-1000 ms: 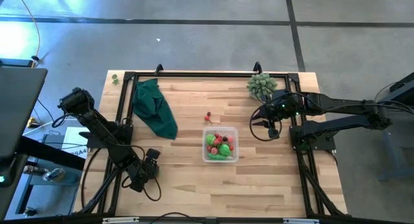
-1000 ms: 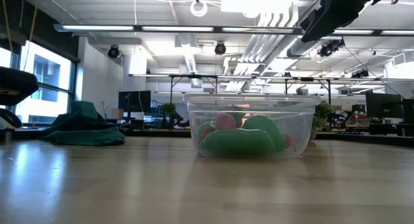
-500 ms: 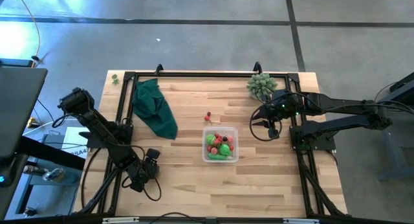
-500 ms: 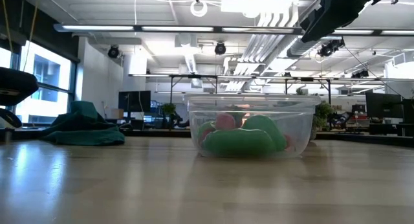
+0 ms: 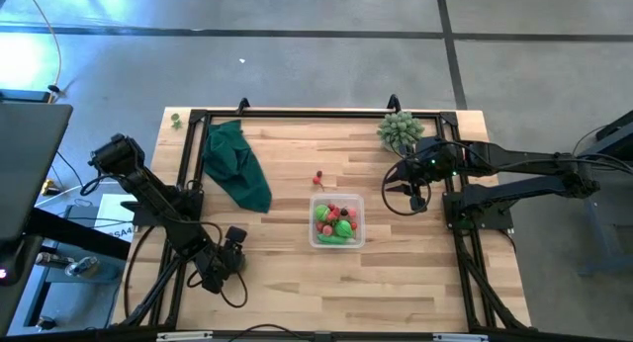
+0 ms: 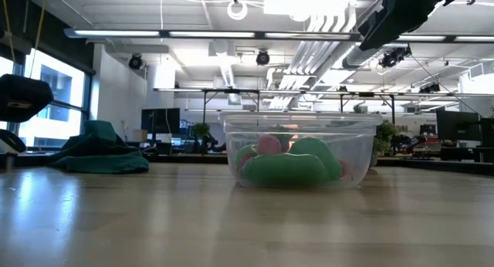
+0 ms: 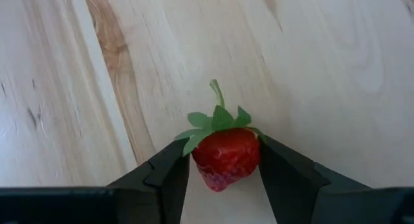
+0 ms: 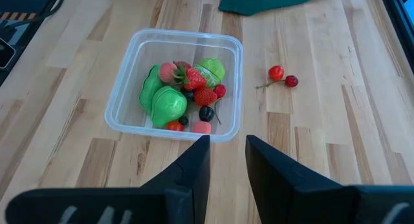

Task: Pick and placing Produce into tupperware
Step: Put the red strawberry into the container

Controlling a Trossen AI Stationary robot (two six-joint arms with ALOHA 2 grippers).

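A light wooden slatted table (image 5: 297, 283) is seen from above. Just right of its centre sits a small clear plastic rectangular container (image 5: 336, 222), holding bright green toy vegetables (image 8: 163, 98), red toy strawberries (image 8: 199, 88) and small dark and pink berry pieces. A pair of tiny red toy cherries (image 5: 318, 177) lies on the bare wood just beyond the container, at about 11 o'clock from it.

The left gripper (image 5: 234, 240) is at 8 o'clock on the table, well apart from the container. Its two dark fingers (image 7: 167, 172) are closed on a red toy strawberry with a green leafy top (image 7: 224, 156), which is pinched between them above the wood.

The right gripper (image 5: 416, 198) hangs at 3 o'clock, right of the container. Its dark fingers (image 8: 193, 169) stand narrowly apart with nothing between them.

A crumpled dark green cloth (image 5: 235, 164) lies at 10 o'clock. A pale green spiky ball-shaped plant (image 5: 400, 130) sits at 1 o'clock near the far edge.
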